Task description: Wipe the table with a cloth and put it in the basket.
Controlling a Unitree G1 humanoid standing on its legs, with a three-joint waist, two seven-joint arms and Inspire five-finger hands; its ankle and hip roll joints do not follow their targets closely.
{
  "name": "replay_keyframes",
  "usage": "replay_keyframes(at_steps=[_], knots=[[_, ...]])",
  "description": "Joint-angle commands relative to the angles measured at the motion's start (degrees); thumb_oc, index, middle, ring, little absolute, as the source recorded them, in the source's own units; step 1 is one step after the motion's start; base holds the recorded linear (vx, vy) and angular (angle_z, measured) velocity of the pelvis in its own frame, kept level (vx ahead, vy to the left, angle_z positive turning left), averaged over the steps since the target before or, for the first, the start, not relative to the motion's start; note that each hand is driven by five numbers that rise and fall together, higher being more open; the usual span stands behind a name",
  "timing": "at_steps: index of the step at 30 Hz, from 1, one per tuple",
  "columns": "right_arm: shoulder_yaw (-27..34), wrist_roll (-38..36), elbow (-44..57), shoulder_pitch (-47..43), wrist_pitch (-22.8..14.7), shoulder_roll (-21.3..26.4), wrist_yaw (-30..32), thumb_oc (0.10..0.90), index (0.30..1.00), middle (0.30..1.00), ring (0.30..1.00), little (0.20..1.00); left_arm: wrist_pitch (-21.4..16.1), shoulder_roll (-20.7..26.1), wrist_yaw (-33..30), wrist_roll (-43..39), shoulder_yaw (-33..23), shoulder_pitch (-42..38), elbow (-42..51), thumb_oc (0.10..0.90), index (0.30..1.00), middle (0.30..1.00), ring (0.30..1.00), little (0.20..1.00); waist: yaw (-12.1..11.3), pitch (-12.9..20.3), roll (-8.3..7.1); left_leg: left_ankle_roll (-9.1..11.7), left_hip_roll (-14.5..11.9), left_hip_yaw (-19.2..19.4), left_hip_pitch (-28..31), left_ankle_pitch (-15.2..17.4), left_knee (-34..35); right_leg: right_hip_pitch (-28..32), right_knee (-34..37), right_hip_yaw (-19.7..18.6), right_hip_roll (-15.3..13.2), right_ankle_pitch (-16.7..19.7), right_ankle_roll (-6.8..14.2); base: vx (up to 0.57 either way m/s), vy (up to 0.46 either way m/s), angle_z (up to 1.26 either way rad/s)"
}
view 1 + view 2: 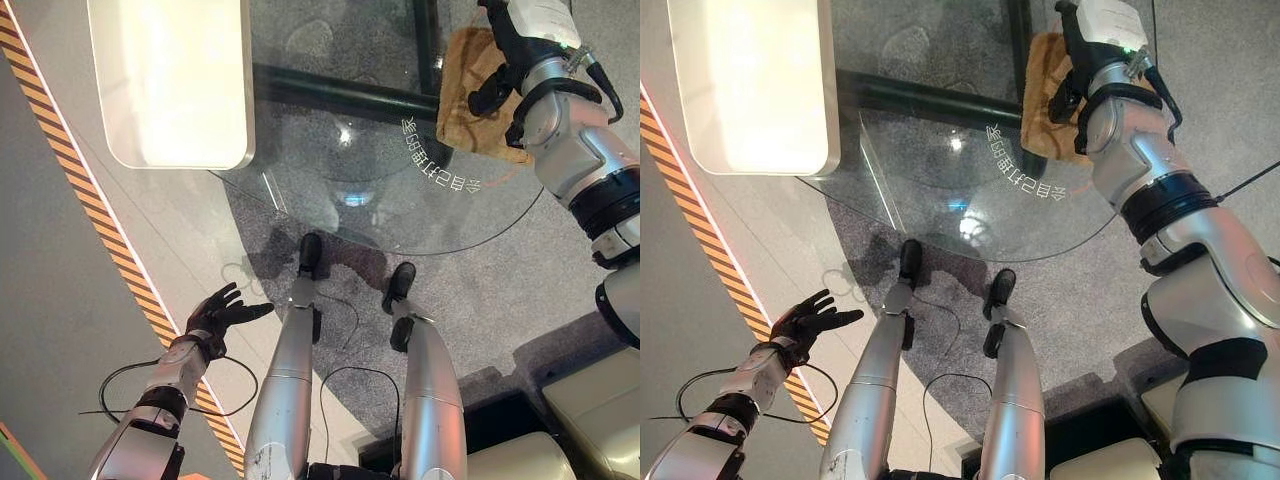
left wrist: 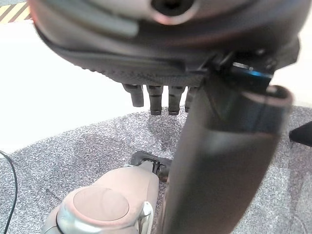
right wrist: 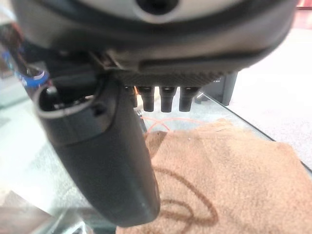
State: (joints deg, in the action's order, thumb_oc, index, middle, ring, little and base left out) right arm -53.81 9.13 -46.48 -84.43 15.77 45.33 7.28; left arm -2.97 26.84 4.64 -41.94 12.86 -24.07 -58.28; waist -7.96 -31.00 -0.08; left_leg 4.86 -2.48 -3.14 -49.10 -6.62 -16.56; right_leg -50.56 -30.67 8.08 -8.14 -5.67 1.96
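Tan cloth [image 1: 470, 95] lying flat on the round glass table [image 1: 330, 170], out toward its far right edge. Right hand [image 1: 497, 70] hovering over the cloth, fingers straight and relaxed in the wrist view, thumb loose, nothing pinched; contact with the fabric impossible to tell. Left hand [image 1: 220, 315] low by the striped floor tape [image 1: 90, 200], well apart from the table, fingers spread, empty. White tray-like panel [image 1: 170, 80] at the table's far left.
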Motion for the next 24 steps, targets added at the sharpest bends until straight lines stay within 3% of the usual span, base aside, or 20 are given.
replay_keyframes(at_steps=[1,11,17,24], knots=[[-3.11,4.04,-0.76,-8.48,-0.81,5.95,1.14,0.8,0.9,0.9,0.9,0.9,0.01,2.91,0.26,0.88,0.21,5.68,1.19,0.8,0.9,0.9,0.9,0.9,-0.52,1.2,1.47,-2.59,2.53,0.17,-0.3,6.41,-5.61,2.11,5.65,2.83,0.64,3.56,0.77,0.03,-0.029,0.02],[-4.19,5.89,-2.58,-8.61,-4.52,6.2,-3.76,0.8,0.9,0.9,0.9,0.9,0.65,3.52,0.28,1.19,0.34,5.42,1.52,0.8,0.9,0.9,0.9,0.9,-0.83,1.2,2.07,-2.74,3.22,-0.6,-1.77,5.88,-5.91,0.2,4.42,2.51,0.74,3.44,0.4,0.03,-0.016,0.02],[-4.19,7.46,-2.68,-8.05,-6.44,7.22,-3.21,0.8,0.9,0.9,0.9,0.9,0.99,4.13,0.42,1.4,0.49,5.72,2.1,0.8,0.9,0.9,0.9,0.9,-0.99,1.2,2.35,-2.85,3.64,-1.12,-2.57,5.59,-6.12,-0.74,3.76,2.37,0.87,3.32,0.16,0.03,-0.037,0.08],[-5.73,13.77,-3.01,-9.16,-4.07,7.78,0.83,0.8,0.9,0.9,0.9,0.9,0.71,4.32,0.63,1.4,0.57,6.11,2.36,0.8,0.9,0.9,0.9,0.9,-1.09,1.2,2.43,-2.94,3.79,-1.58,-3.35,5.33,-6.32,-1.55,3.39,2.16,1.1,3.42,0.08,0.01,-0.019,0.03]])
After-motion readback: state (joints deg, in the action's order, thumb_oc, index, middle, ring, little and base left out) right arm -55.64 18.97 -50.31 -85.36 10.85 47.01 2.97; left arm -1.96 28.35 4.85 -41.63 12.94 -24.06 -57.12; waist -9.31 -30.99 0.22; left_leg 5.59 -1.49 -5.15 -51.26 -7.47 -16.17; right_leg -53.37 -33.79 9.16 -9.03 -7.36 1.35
